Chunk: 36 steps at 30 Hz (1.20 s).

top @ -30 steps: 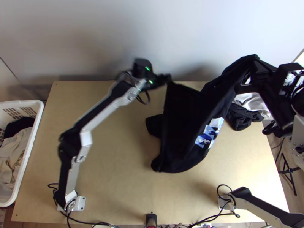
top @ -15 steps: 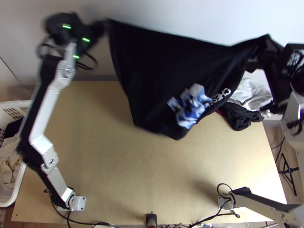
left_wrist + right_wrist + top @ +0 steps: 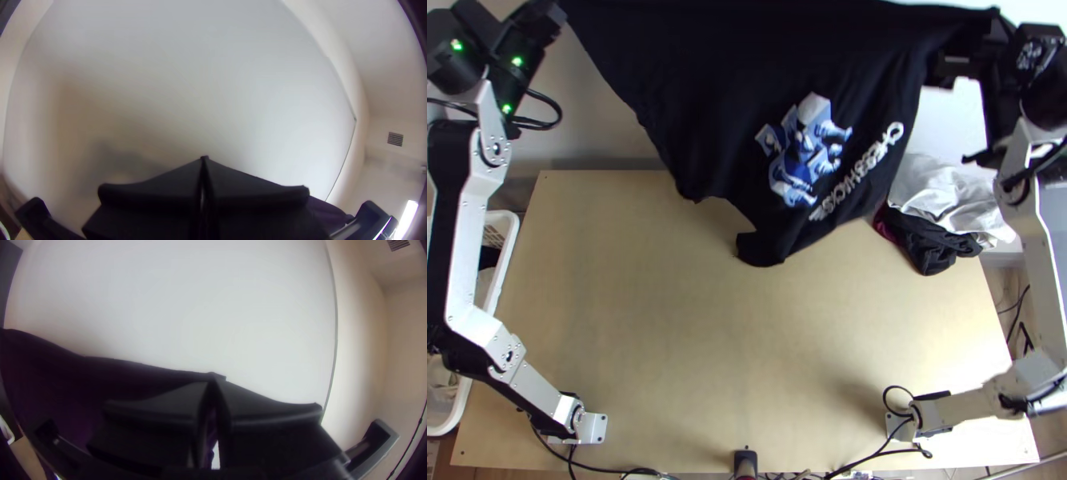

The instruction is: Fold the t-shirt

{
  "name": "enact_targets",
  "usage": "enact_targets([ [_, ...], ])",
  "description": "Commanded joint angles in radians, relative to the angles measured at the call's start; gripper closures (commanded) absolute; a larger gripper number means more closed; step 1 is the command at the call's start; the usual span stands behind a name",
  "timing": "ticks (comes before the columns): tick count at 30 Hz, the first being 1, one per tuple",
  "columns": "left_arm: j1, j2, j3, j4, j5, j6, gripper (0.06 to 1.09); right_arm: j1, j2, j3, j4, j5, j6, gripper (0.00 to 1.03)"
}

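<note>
Aloft, left gripper (image 3: pixel 203 159) and right gripper (image 3: pixel 214 379) pinch the black graphic T-shirt (image 3: pixel 707 88) stretched between them; pulling wider could slip an edge free.

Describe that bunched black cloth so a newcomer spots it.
On the light wooden table, find the far right corner. Beside pale grey cloth lies the bunched black cloth. It rests low, while the black T-shirt with blue-and-white print hangs raised.

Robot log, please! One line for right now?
black t-shirt: hanging, print showing | left gripper: shut on it | right gripper: shut on it
</note>
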Motion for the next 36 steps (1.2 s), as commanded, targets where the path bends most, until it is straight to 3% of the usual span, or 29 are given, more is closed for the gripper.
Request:
enact_targets([
  [1,0.033,-0.071,-0.017,0.029,-0.046,0.042,1.05,0.007,0.068,0.137,0.004,0.024,-0.022,1.00],
  [7,0.019,-0.223,-0.090,0.017,-0.044,0.112,1.05,0.034,-0.034,0.131,-0.031,0.024,-0.051,1.00],
  [18,0.019,-0.495,-0.241,-0.095,-0.037,0.119,1.05,0.168,-0.240,0.140,-0.225,0.031,-0.074,1.00],
  [31,0.016,-0.970,-0.568,-0.225,-0.032,0.142,1.05,0.174,-0.524,0.111,-0.547,0.035,-0.031,1.00],
  [36,0.016,-1.125,-0.655,-0.264,-0.031,0.206,1.05,0.168,-0.622,0.088,-0.631,0.034,-0.027,1.00],
])
